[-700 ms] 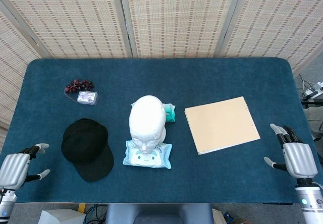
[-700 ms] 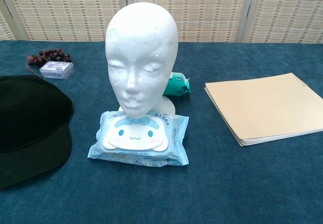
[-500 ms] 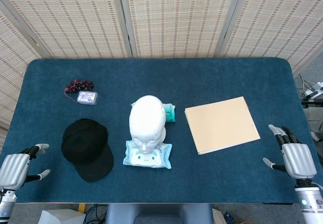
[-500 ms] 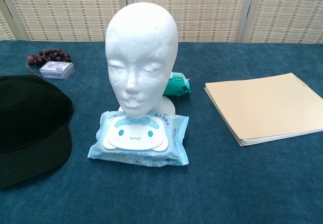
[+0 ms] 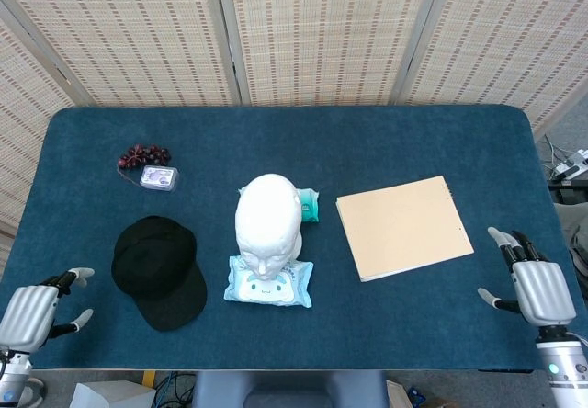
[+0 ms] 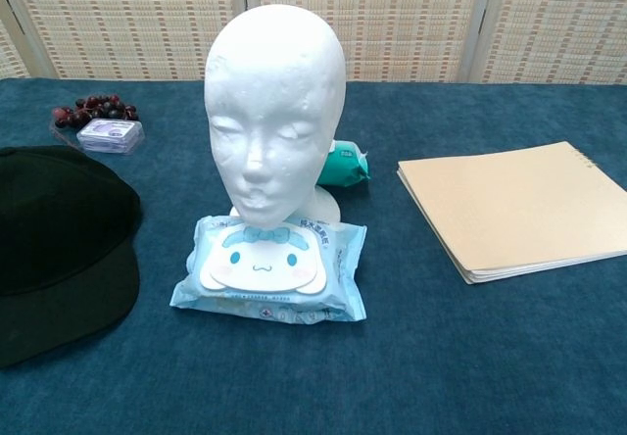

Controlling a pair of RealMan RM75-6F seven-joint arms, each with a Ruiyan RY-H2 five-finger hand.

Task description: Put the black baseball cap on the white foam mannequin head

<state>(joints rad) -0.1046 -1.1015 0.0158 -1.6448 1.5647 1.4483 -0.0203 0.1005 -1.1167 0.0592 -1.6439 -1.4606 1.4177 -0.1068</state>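
The left hand (image 5: 29, 313) and right hand (image 5: 539, 289) have apparently drawn slightly toward the table's near edge.

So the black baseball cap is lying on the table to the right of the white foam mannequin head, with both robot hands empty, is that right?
Not quite: the black baseball cap lies on the table to the left of the white foam mannequin head, as the head view shows. The left robot hand and right robot hand are indeed empty.

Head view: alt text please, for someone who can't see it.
White foam mannequin head stands mid-table behind a wipes pack, black baseball cap lying to its left. Both open hands, left hand and right hand, sit at the near corners.
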